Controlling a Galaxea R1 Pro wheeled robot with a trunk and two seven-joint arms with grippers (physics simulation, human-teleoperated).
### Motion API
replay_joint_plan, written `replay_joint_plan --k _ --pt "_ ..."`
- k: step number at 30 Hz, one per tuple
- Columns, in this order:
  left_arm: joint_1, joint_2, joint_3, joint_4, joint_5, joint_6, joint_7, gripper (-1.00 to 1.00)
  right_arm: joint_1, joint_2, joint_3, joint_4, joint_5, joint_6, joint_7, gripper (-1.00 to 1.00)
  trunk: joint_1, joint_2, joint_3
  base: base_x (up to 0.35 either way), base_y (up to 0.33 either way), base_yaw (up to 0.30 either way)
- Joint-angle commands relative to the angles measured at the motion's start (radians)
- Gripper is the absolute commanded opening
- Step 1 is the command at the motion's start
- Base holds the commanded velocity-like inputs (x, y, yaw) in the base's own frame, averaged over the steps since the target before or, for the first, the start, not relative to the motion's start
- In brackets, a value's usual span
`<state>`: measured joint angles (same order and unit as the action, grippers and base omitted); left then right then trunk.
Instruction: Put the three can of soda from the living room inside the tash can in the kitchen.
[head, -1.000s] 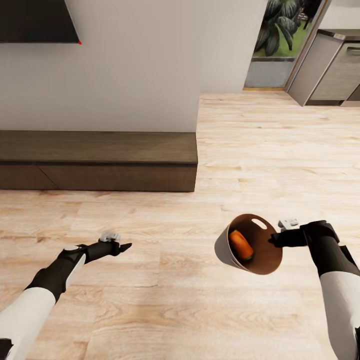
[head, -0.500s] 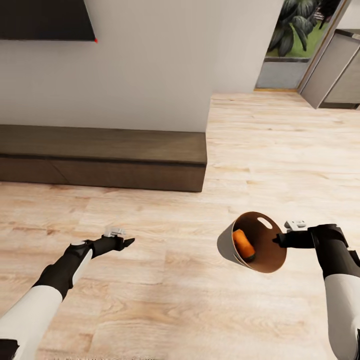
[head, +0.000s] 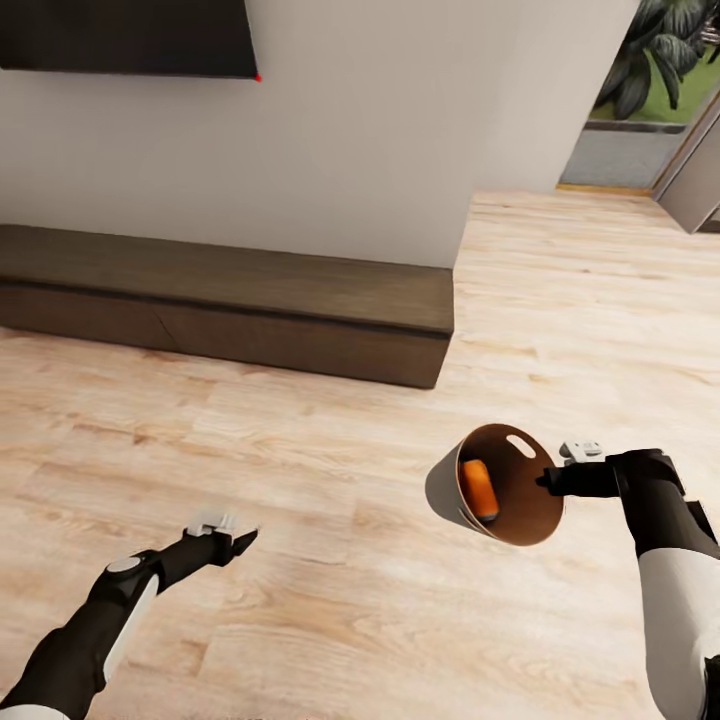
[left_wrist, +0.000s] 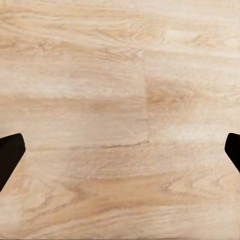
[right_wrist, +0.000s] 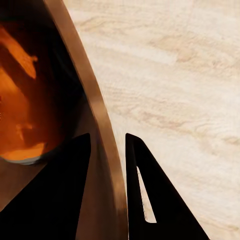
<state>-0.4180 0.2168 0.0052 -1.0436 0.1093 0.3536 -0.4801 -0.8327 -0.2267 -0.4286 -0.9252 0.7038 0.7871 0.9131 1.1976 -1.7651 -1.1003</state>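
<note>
While the robot rolls over the living-room floor, step: carrying.
Right gripper (head: 549, 482): pinches the tash can (head: 445, 490) rim, holding it tilted.
Can of soda (head: 479, 488): inside it.
Left gripper (head: 243, 541): spread, empty.
Next: keep the bin steady.

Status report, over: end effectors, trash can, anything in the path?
Right end effector shut on trash can rim, one soda can inside. Left end effector open, empty, over wood floor. Low dark cabinet ahead-left, not blocking.
</note>
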Motion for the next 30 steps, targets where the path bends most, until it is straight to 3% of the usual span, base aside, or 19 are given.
replay_joint_plan --k 1,16,30 --pt "0.013 -0.001 0.003 -0.013 -0.002 0.0 0.003 1.0 0.0 0.0 -0.001 -0.001 -0.015 0.009 0.009 -1.0 0.0 0.0 0.0 0.035 0.0 0.249" --pt "0.034 0.004 0.046 -0.029 -0.002 0.027 0.01 1.0 0.02 0.008 0.009 -0.006 -0.016 -0.008 0.016 -1.0 0.0 0.0 0.0 0.125 0.0 0.25" --pt "0.033 0.002 0.059 0.026 0.001 0.026 0.009 1.0 0.028 0.011 0.011 -0.007 -0.017 -0.028 0.017 -1.0 0.0 0.0 0.0 0.294 0.0 0.251"
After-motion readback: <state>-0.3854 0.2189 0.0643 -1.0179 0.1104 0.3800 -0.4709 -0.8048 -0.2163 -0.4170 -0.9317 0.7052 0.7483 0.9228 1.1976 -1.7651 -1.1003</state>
